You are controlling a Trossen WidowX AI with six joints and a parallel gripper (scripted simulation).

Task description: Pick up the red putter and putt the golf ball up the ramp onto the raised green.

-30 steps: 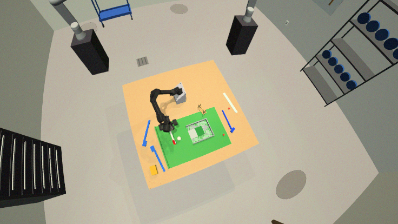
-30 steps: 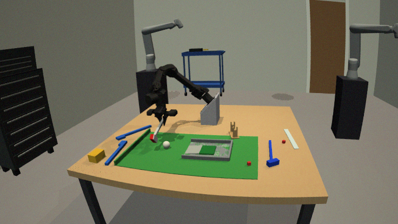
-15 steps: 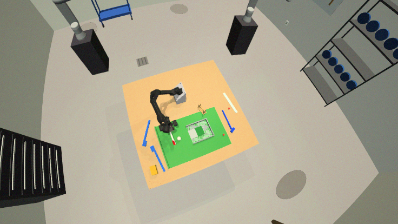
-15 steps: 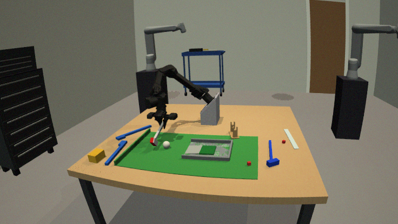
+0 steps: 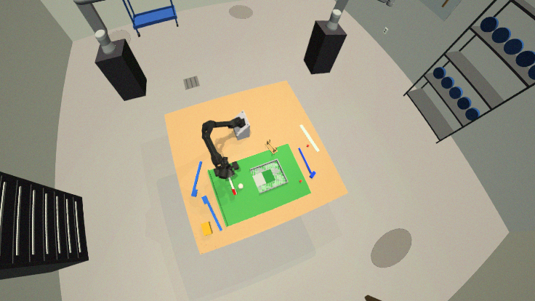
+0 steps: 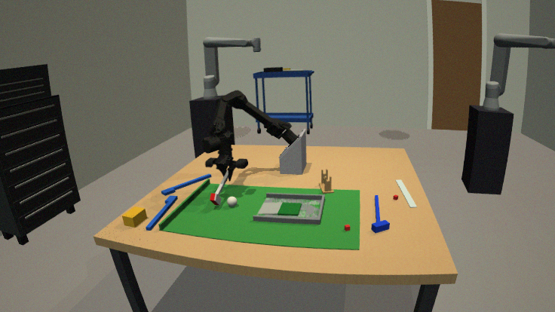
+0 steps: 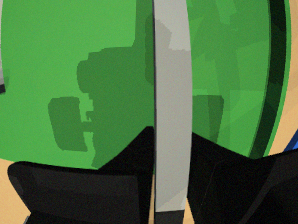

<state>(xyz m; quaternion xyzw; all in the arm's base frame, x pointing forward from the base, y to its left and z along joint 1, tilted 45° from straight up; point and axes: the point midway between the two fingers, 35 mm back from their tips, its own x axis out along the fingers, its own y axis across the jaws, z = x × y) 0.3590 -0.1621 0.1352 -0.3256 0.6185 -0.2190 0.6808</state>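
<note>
1 red putter (image 5: 232, 185) (image 6: 219, 188) (image 7: 173, 105) gripped in fingers (image 5: 228, 177) (image 6: 228, 176) | 1 ball (image 5: 240, 185) (image 6: 231, 201) nr head | 3 blue clubs (image 5: 211, 213) (image 6: 162, 213) on tbl (image 5: 262, 97) (image 6: 349, 163)

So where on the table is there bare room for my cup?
Between the yellow block and the table's near-left corner is tight; behind the arm's grey base looks roomier. Crowded: around the ball and putter.

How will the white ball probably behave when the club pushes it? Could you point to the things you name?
The ball (image 5: 240, 185) (image 6: 231, 201) looks round and smooth, so it will likely roll from a light push. The mat (image 5: 239, 210) (image 6: 248, 234) around it looks flat, so it may go fairly straight at first.
</note>
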